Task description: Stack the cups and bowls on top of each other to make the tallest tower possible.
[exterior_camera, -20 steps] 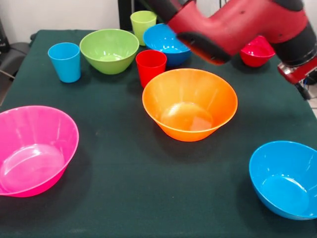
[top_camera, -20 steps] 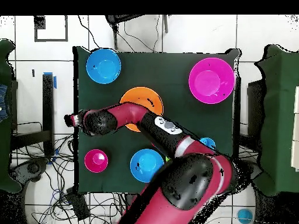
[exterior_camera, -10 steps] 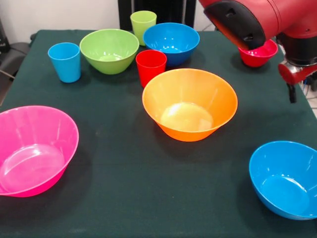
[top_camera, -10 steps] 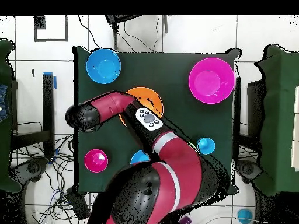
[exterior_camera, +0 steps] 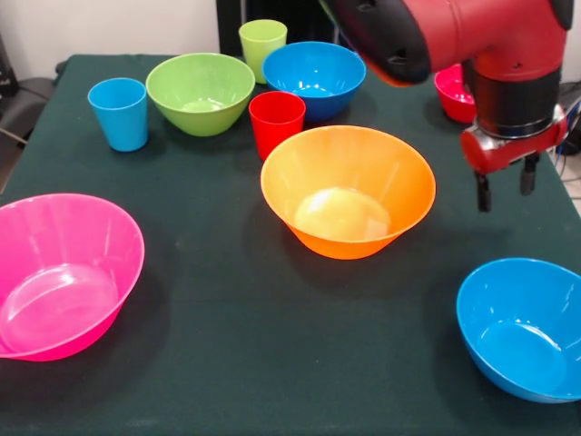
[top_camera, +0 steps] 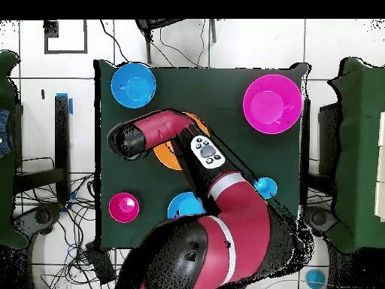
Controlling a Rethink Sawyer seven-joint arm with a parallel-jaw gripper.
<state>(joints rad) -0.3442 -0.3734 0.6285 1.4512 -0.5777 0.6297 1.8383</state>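
The large orange bowl stands empty mid-table; the arm partly covers it in the overhead view. My gripper hangs open and empty just right of it, above the table, between the small red bowl and the near blue bowl. The pink bowl is at the near left. The lime green bowl, the second blue bowl, the red cup, the light blue cup and the lime green cup stand at the far side. Nothing is stacked. The purple bowl is out of view.
My arm reaches across the orange bowl in the overhead view and hides the red and lime green cups there. The dark green table ends close to the near blue bowl on the right. Cables lie on the floor beside the table.
The arm has swung in from the right side of the table. The gripper has come down into view at the right of the orange bowl. No bowl or cup has moved.
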